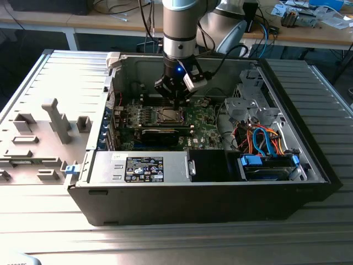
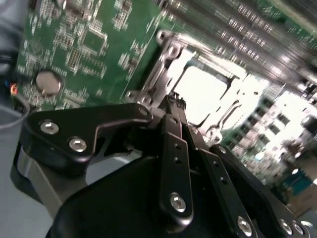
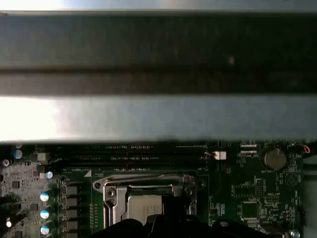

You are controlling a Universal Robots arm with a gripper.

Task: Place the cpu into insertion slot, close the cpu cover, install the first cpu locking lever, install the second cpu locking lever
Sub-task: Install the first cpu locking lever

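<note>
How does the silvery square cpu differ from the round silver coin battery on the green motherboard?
The cpu is square and sits framed inside the silver cpu cover; the coin battery is round and stands alone on open board. The cpu looks clearly larger, and lies right beside the gripper; the battery lies apart. Both are flat, shiny metal.

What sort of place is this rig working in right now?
Likely an electronics lab or workshop: an opened computer case lies on a metal table, with cluttered cable-strewn benches behind. The gripper hangs over the cpu cover.
</note>
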